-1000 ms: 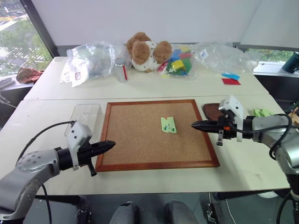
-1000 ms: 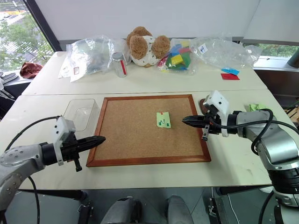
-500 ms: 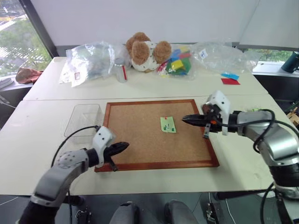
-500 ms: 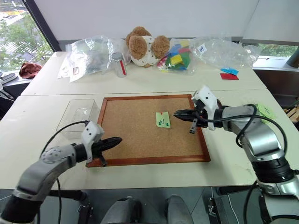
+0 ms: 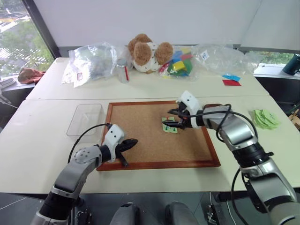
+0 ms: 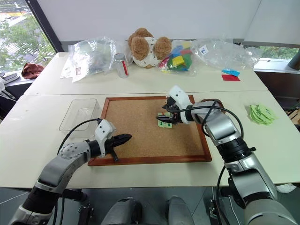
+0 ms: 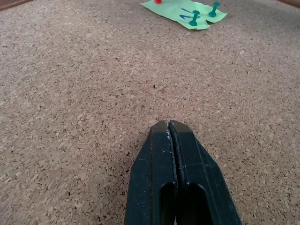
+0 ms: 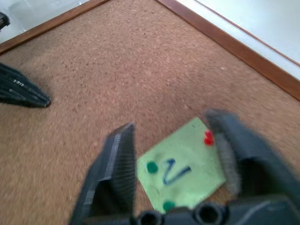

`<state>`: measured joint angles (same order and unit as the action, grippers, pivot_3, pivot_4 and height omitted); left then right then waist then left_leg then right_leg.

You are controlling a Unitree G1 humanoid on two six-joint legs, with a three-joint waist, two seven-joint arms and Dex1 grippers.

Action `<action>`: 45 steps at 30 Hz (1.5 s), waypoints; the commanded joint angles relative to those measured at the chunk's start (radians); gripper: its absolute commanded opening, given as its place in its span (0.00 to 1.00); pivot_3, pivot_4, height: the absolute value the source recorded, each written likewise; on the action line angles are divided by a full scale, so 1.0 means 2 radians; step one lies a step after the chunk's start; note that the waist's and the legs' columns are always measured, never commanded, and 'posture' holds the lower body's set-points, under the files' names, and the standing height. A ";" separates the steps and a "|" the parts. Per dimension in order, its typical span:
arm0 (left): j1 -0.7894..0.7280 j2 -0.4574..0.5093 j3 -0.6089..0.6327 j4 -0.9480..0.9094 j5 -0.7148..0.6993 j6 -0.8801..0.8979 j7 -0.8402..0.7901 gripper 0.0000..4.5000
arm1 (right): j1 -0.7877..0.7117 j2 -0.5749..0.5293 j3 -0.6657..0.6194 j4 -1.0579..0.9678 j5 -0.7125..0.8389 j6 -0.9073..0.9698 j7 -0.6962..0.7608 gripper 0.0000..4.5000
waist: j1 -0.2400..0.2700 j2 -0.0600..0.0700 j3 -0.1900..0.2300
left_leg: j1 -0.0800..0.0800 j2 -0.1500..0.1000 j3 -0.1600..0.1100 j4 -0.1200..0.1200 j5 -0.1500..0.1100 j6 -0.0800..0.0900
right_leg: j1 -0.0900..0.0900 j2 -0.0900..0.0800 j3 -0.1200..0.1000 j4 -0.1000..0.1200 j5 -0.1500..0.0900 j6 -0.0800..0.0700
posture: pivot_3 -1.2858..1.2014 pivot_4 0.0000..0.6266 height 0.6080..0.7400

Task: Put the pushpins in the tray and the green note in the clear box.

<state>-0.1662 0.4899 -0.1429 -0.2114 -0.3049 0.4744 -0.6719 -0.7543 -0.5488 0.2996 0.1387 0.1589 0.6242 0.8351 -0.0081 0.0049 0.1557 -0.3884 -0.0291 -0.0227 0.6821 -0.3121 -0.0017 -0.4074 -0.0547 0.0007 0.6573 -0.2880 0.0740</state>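
Note:
The green note [image 5: 169,126] lies on the cork board [image 5: 140,131], held by two green pushpins [image 7: 194,18] and a red one [image 8: 208,138]. My right gripper [image 8: 171,124] hovers just over the note, open, a finger on either side of it and nothing gripped. My left gripper [image 5: 135,140] is shut and empty, low over the board's near left part and pointing toward the note. The clear box [image 5: 84,119] stands empty left of the board. The tray [image 5: 216,105] is at the board's far right corner, mostly hidden behind my right forearm.
A teddy bear [image 5: 146,50], crinkled plastic bags [image 5: 91,61], a can [image 5: 123,72] and coloured blocks [image 5: 178,63] line the far table. Red and blue paper slips [image 5: 230,79] lie far right. Crumpled green paper [image 5: 265,118] sits right of the board.
My right gripper moved left from the board's right edge to above the note and opened. My left gripper came in over the board's near left edge, still shut.

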 commanded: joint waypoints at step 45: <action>0.031 -0.031 -0.002 0.011 0.026 0.019 0.027 0.00 | -0.086 -0.051 -0.158 0.265 -0.046 -0.118 -0.089 0.01 | -0.002 0.001 0.000 | 0.000 0.000 0.000 -0.001 0.000 0.000 | 0.000 0.000 0.000 0.000 0.000 0.000 | 0.52 0.24 1.00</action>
<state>-0.1297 0.4278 -0.1231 -0.2252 -0.2703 0.4808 -0.6244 -0.8813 -0.6403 0.0031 0.6303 0.0794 0.4368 0.6659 -0.0126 0.0063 0.1548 -0.3876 -0.0292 -0.0230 0.6801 -0.3123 -0.0015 -0.4075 -0.0552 0.0005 0.6582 -0.2881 0.0738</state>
